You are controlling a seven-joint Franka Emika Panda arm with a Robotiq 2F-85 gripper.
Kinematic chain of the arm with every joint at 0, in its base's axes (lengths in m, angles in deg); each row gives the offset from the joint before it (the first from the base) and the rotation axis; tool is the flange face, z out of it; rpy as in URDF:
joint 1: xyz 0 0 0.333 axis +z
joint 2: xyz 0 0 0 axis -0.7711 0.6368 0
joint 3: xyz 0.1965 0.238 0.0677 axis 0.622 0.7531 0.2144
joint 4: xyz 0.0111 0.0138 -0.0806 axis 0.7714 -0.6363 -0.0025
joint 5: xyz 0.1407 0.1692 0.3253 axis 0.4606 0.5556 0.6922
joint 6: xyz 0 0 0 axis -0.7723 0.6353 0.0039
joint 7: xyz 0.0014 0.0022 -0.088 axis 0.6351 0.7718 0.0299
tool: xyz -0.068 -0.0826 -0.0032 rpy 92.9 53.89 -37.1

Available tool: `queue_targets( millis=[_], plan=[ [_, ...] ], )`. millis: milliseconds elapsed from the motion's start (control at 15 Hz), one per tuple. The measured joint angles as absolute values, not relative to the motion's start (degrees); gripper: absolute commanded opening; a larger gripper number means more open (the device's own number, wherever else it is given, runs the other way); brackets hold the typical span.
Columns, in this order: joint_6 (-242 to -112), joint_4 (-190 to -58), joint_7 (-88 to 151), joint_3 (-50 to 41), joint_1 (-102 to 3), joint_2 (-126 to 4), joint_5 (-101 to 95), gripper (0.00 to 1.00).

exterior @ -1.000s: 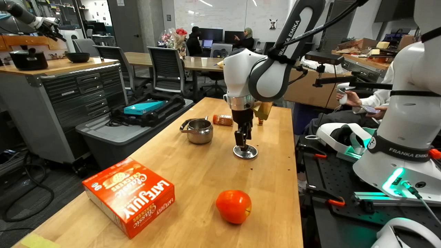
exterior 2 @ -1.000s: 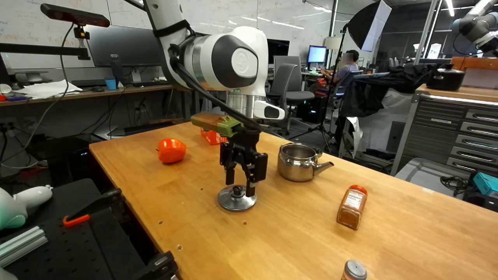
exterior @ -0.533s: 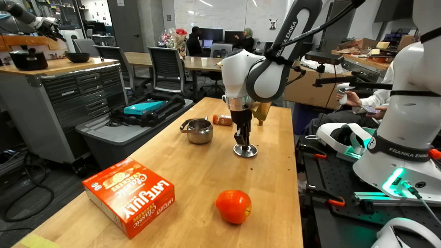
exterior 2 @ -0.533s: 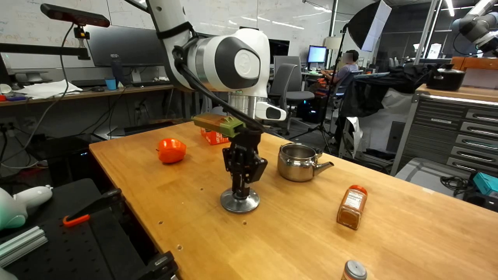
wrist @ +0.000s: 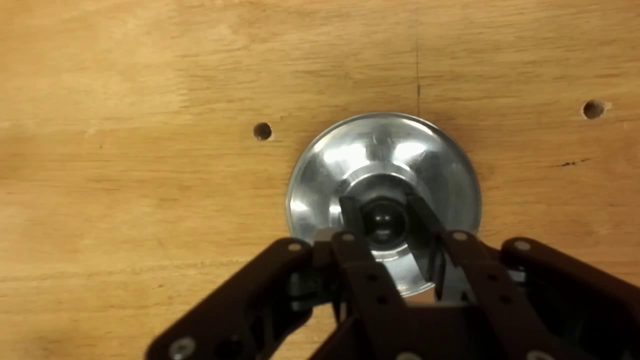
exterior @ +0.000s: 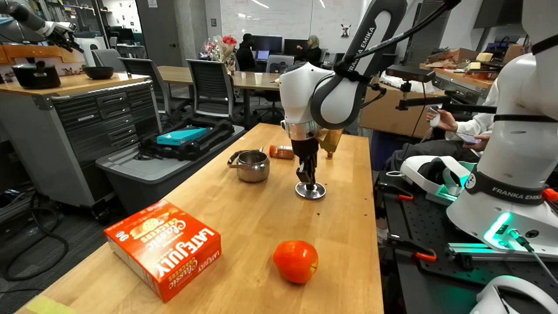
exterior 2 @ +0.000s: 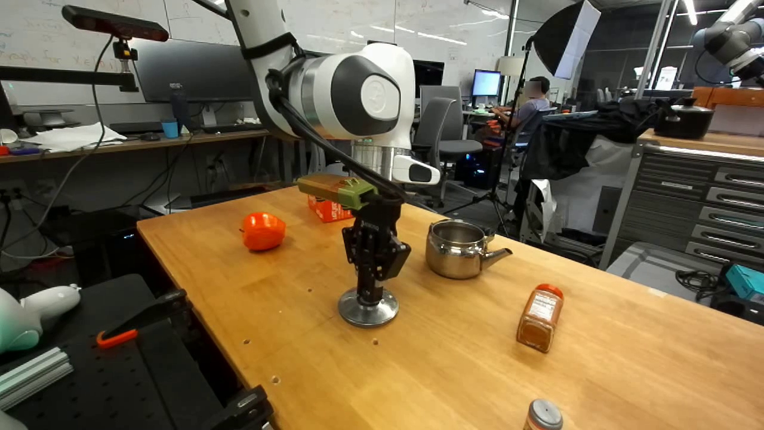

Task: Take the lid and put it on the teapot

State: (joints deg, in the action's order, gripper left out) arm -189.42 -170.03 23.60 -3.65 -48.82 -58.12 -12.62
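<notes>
The lid point(wrist: 440, 175), a shiny grey metal disc, lies flat on the wooden table, as far as I can tell. Its dark round knob point(wrist: 384, 222) sits between the two fingers of my gripper point(wrist: 383, 212), which are shut on it from either side. In both exterior views the gripper point(exterior 2: 370, 294) points straight down over the middle of the lid point(exterior 2: 383, 313), and its fingertips hide the knob. The silver teapot point(exterior: 253, 169) stands upright apart from the lid, its round mouth facing up. In an exterior view the teapot point(exterior 2: 453, 257) has its spout pointing away from the gripper.
An orange-red cracker box point(exterior: 168, 244) and an orange-red fruit point(exterior: 297, 261) lie on the table. A spice jar point(exterior 2: 541, 316) lies beyond the teapot, and a small grey-capped jar point(exterior 2: 544, 413) stands at the near edge. Black clamps point(exterior 2: 239, 412) line the robot's side.
A second ago the fingers stood apart around the knob; they have come together on it. The lid has shifted very slightly. Over the last half second almost nothing has moved.
</notes>
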Motion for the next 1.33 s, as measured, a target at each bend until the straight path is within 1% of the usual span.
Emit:
queue_targets(
  millis=[400, 800, 1333],
  plan=[
    [-189.45, -169.89, 23.67, -3.65, -48.82, -58.84, -12.08, 0.07],
    [-189.08, -169.88, 23.92, -3.41, -48.82, -62.31, -11.55, 0.07],
    [-180.44, -168.21, 24.14, -2.7, -48.81, -69.21, -10.98, 0.07]
  ],
)
